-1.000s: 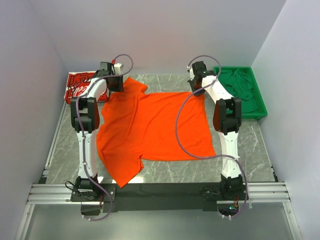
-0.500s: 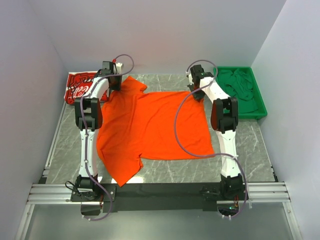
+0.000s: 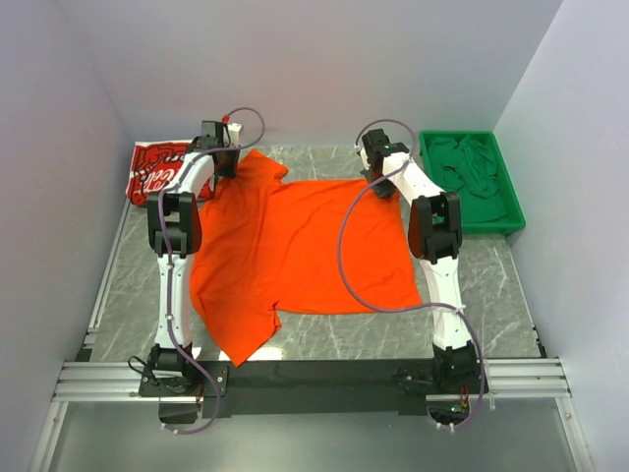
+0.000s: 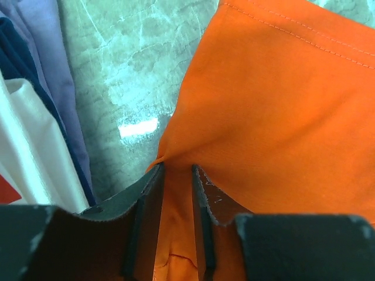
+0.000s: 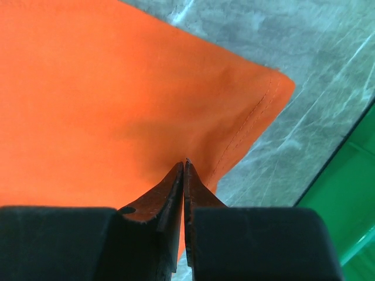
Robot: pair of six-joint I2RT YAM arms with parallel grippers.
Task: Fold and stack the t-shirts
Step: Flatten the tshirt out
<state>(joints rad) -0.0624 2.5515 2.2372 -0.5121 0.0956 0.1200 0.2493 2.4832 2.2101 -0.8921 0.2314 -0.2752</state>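
Orange t-shirt (image 3: 305,246) lies flat on the table (image 3: 491,295). The right fingers (image 5: 170,199) are shut just over its corner nearest the green tray (image 3: 488,228), and the left fingers (image 4: 143,222) are parted over the shoulder farthest from it, apparently to begin folding.

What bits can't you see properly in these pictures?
- Top view: the left arm covers part of the red t-shirt; its print is too small to read.
- Right wrist view: the picture's edge cuts off the green tray.
- Left wrist view: the fingers hide part of the orange t-shirt.
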